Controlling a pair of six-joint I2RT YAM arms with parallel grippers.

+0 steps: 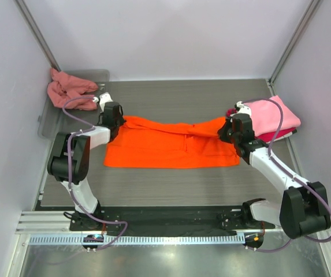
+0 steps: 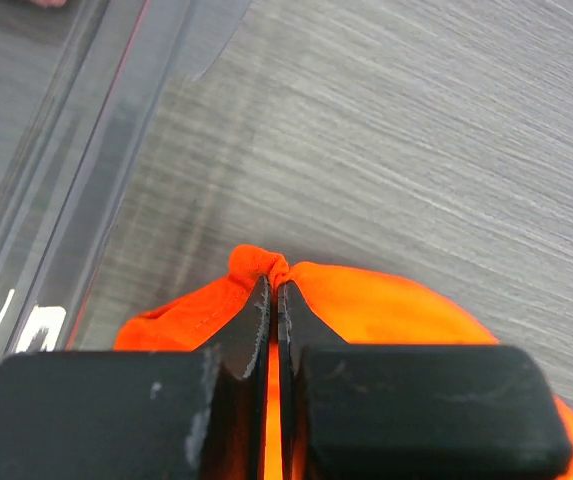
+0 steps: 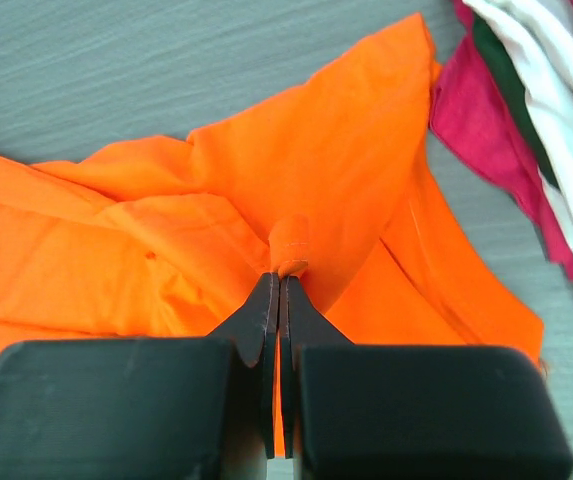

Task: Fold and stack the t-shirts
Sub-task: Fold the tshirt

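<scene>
Desk (image 1: 182,98): grey wood-grain surface. Bright orange cloth t-shirt (image 1: 171,151) lies mid-desk as a wide, creased band, its fold judged under way. Light pink t-shirt (image 1: 276,115) sits flat atop crimson red t-shirt (image 3: 486,130) at right, seemingly done. Dusty salmon-pink t-shirt (image 1: 67,91) is crumpled in clear grey plastic tray (image 1: 103,75), still to fold. Left jaws and right jaws are each clamped tight on a pinch of orange cloth at the band's far corners.

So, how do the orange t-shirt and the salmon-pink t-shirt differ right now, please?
The orange t-shirt lies spread across the table; the salmon-pink t-shirt sits crumpled on the clear tray at far left. The left gripper and right gripper each pinch the orange one; the salmon-pink one is ungripped. Both are plain cloth.
</scene>
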